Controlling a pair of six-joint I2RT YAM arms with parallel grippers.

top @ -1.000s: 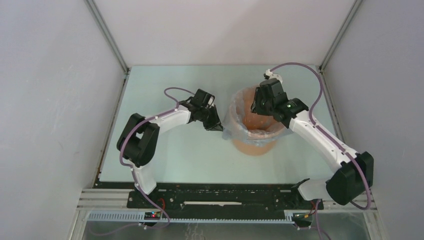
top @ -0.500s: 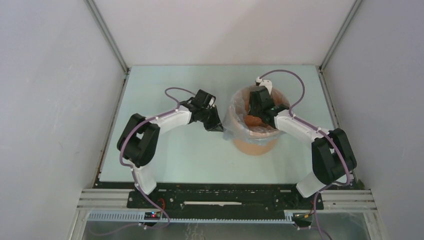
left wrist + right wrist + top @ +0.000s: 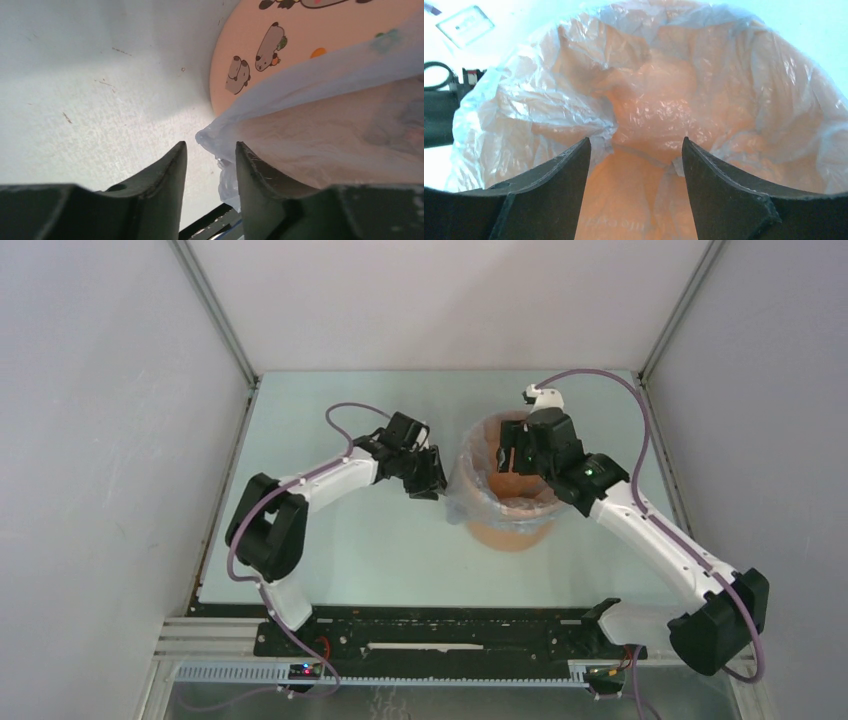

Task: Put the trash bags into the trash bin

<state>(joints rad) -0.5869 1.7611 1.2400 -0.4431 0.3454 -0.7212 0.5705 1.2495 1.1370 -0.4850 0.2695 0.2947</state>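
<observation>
The orange trash bin stands upright right of the table's middle, its side printed with small cartoon animals. The pale translucent trash bag lines it and folds out over the rim. My left gripper sits low beside the bin's left side, open. A crumpled corner of the bag lies at its fingertips, unpinched. Above the bin's mouth my right gripper hangs open with nothing in it, pointing down onto the wrinkled bag inside.
The pale green table is bounded by grey walls on three sides. A black rail with the arm bases runs along the near edge. The table beyond the bin is bare.
My left gripper has opened and let go of the bag's edge, shifting slightly back. My right gripper has risen out of the bin and spread its jaws wider.
</observation>
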